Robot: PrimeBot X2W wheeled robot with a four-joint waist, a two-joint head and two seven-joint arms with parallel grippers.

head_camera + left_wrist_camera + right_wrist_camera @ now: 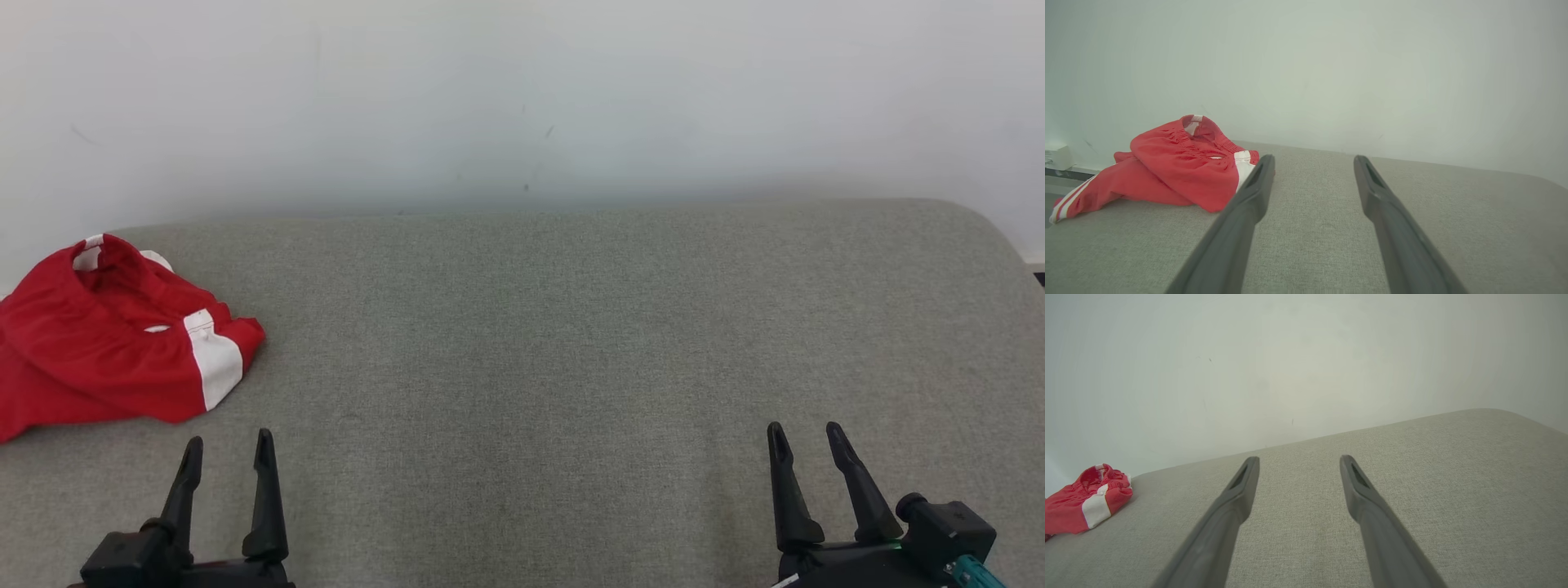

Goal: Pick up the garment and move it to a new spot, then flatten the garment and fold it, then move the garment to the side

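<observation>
Two end effectors, both with fingers spread wide and holding nothing: my left end effector and right end effector sit well apart over the grey fabric tabletop. A crumpled red-and-white garment lies at the tabletop's left edge, near my left end effector, apart from it

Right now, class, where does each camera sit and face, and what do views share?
Head view: on the head, facing forward-down at the surface; left gripper and right gripper, open.
Left wrist view: on that wrist, along its fingers toward garment and wall.
Right wrist view: on that wrist, along its fingers over the surface.
All share the garment.
</observation>
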